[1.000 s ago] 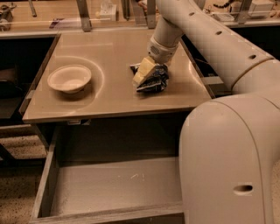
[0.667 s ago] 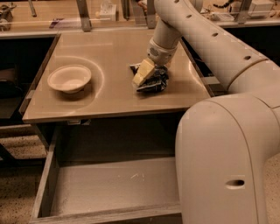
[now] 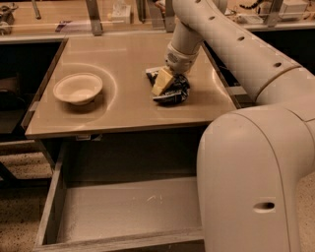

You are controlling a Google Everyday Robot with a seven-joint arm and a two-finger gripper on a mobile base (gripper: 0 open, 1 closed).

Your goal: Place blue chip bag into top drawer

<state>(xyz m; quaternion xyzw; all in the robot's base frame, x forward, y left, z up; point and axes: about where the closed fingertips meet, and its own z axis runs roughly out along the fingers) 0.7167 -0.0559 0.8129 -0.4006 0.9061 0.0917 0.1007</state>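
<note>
The blue chip bag (image 3: 176,91) lies crumpled on the tan countertop (image 3: 123,54), right of centre. My gripper (image 3: 164,81) comes down from the upper right and rests on the left part of the bag, its beige tip lying over the foil. The top drawer (image 3: 118,211) stands pulled open below the counter's front edge, its grey bottom bare. My white arm covers the drawer's right side.
A beige paper bowl (image 3: 78,88) sits on the left of the countertop. My large white arm body (image 3: 251,177) fills the lower right. A shelf with small items (image 3: 118,12) runs along the back.
</note>
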